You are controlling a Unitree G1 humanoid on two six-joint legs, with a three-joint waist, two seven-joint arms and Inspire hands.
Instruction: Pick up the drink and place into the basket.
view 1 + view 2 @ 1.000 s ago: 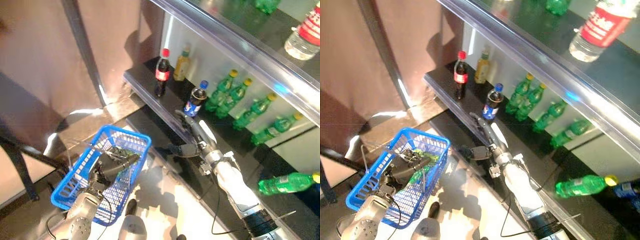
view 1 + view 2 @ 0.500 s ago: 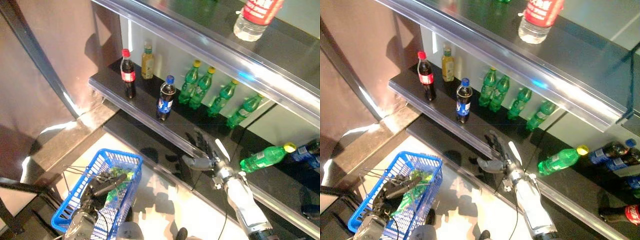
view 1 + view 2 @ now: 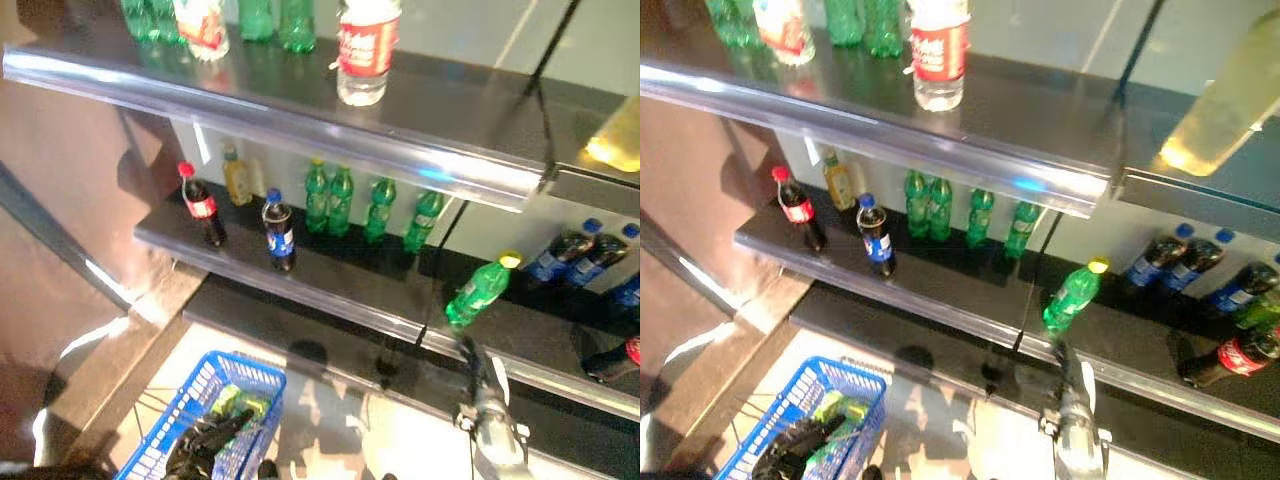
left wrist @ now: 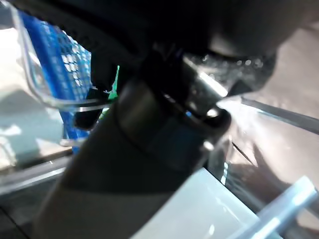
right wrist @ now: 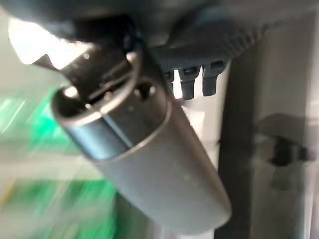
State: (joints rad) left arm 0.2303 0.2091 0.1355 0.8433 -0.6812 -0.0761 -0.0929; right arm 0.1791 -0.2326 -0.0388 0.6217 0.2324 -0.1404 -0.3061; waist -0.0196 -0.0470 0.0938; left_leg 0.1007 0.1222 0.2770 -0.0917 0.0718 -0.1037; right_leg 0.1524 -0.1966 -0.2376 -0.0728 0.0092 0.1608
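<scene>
Standing upright on the shelf [image 3: 940, 300], a green bottle [image 3: 1071, 296] carries unreadable print.

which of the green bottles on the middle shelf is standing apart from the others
The yellow-capped green bottle standing alone, right of the four upright green bottles.

Dark middle shelf [image 3: 330, 285]: a red-capped cola bottle [image 3: 201, 206] far left, a blue-capped cola bottle [image 3: 278, 231] beside it, four green bottles [image 3: 365, 208] in a row behind, one green bottle [image 3: 479, 290] further right. Upper shelf [image 3: 300, 115] carries a clear bottle [image 3: 364, 48].

right hand [image 3: 478, 365] nearer lone green bottle [image 3: 477, 291] — camera shifted
</scene>
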